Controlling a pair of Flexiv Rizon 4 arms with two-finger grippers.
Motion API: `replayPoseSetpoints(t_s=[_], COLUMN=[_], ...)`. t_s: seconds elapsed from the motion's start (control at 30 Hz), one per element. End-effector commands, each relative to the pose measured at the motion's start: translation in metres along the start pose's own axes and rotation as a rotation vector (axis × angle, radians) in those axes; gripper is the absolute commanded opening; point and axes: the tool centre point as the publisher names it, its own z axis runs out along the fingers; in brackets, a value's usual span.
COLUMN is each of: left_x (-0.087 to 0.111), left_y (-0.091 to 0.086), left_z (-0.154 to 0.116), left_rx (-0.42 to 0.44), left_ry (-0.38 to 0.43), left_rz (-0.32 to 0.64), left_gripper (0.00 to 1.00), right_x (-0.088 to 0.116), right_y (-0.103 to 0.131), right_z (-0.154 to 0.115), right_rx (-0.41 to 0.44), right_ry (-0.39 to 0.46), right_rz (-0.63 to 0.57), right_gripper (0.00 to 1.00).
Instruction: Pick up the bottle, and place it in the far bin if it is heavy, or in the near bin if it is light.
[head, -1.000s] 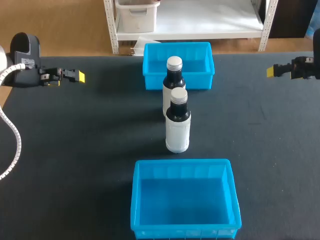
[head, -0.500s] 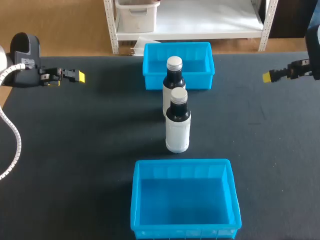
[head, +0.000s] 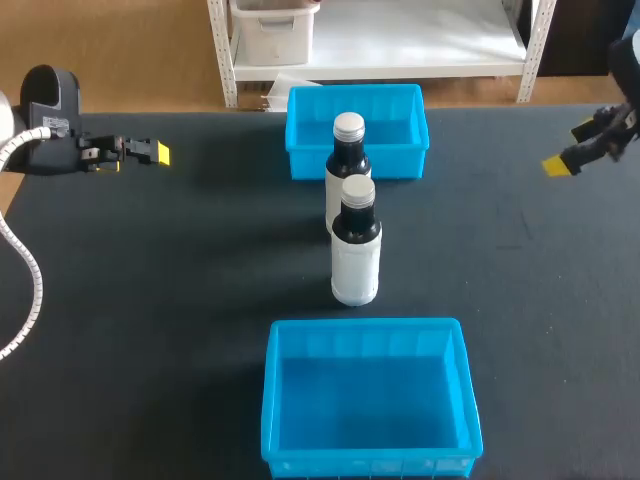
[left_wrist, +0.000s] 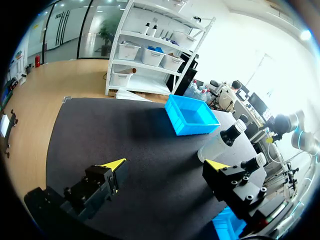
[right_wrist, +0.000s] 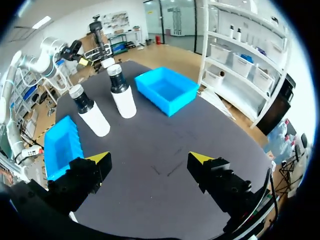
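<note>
Two arms are in sight, both held clear of the bottles. The left arm comes in from the left edge and lies level over the far left part of the table, with a white ribbed hose drooping from it toward the near edge. The left gripper points across toward the middle. In the left wrist view its fingers stand wide apart with only bare tabletop between them.

The right arm barely enters at the far right edge, so little of its pose can be told. The right gripper hangs tilted, its yellow tips angled down and inward over the table's right side. In its own wrist view those fingers are likewise spread, gripping nothing.

Both bottles stand upright on the table's middle line. Each has a white body, a dark neck and a pale cap. The near bottle is between the two bins. The far bottle is behind it, just in front of the far bin, possibly close enough to touch its wall, though that is hard to judge from above. The right wrist view shows a gap between the two bottles. The near bin sits at the table's front edge. Both bins are bright blue and open-topped. The tabletop is dark and matte.
</note>
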Motion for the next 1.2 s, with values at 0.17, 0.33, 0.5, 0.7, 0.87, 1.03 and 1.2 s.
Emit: replayPoseSetpoints(t_s=[0.17,0.33,0.5,0.7,0.87,1.03,1.2], left_x=[0.000,0.000,0.000,0.000,0.000,0.000,0.000], left_y=[0.000,0.000,0.000,0.000,0.000,0.000,0.000], left_z=[0.000,0.000,0.000,0.000,0.000,0.000,0.000], left_rx=[0.000,0.000,0.000,0.000,0.000,0.000,0.000], left_ry=[0.000,0.000,0.000,0.000,0.000,0.000,0.000], left_rz=[0.000,0.000,0.000,0.000,0.000,0.000,0.000], left_gripper=[1.00,1.00,1.00,1.00,1.00,1.00,1.00], right_x=[-0.011,-0.013,-0.015,-0.019,-0.027,-0.034,-0.038], right_y=[0.003,0.023,0.041,0.058,0.081,0.102,0.122], right_z=[0.006,0.021,0.032,0.046,0.062,0.074,0.087], right_rx=[-0.260,-0.328,-0.379,-0.353,-0.351,-0.361,-0.372], right_ry=[-0.052,-0.088,-0.133,-0.155,-0.174,-0.181,-0.188], right_rz=[-0.132,-0.292,-0.420,-0.454,-0.459,-0.458,-0.458], right_gripper=[1.00,1.00,1.00,1.00,1.00,1.00,1.00])
